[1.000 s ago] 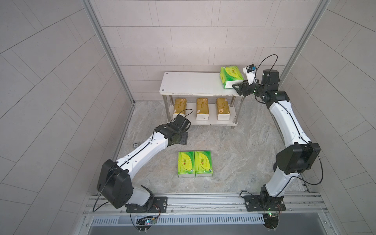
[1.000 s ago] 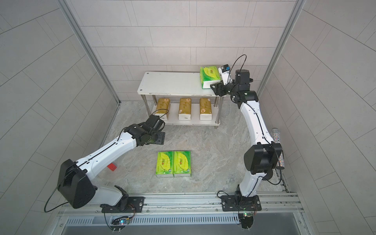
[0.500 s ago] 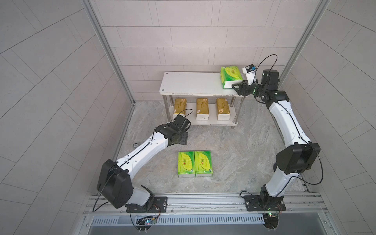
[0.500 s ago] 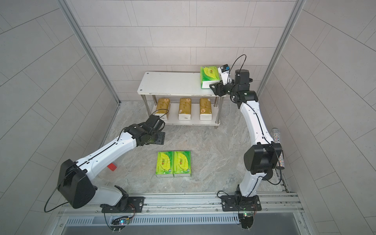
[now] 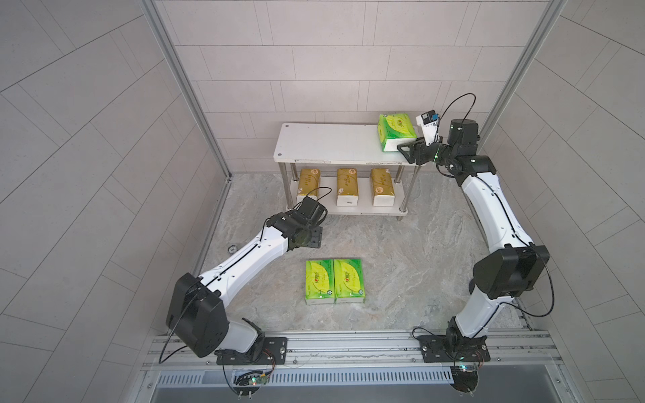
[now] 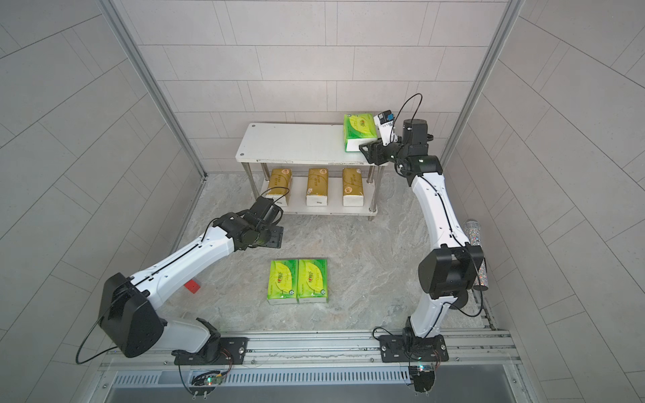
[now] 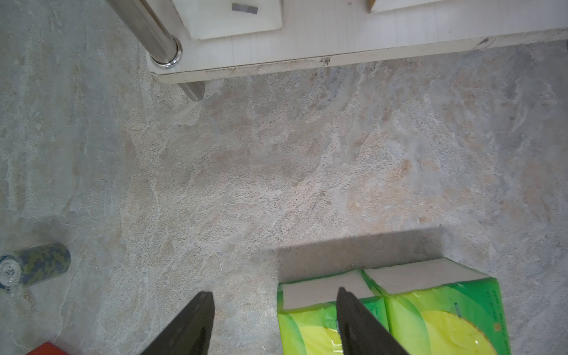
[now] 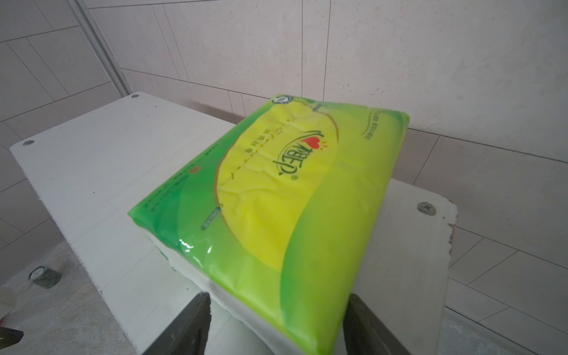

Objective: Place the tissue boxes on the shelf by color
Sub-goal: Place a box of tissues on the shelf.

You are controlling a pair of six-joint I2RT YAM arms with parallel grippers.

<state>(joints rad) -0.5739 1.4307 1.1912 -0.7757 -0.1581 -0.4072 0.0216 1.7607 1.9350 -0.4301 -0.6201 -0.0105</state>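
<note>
Pale tiled walls [image 5: 314,62] and two metal posts [image 5: 185,87] close in a marbled grey-beige tabletop [image 5: 401,251]. At upper centre of both top views we see the shelf [image 5: 331,143]. Three gold-brown tissue packs [image 5: 348,185] stand side by side on its lower board, and one green tissue pack [image 5: 397,129] lies at the right end of its upper board. The right jaws reach in from the right and flank that pack's near white end, one at each side. Whether they press it we cannot tell. Two more green tissue packs [image 5: 319,281] lie touching at lower centre. The left jaws hang between the shelf's left legs and that pair. They are apart, with bare tabletop and part of the left pack showing between them.
</note>
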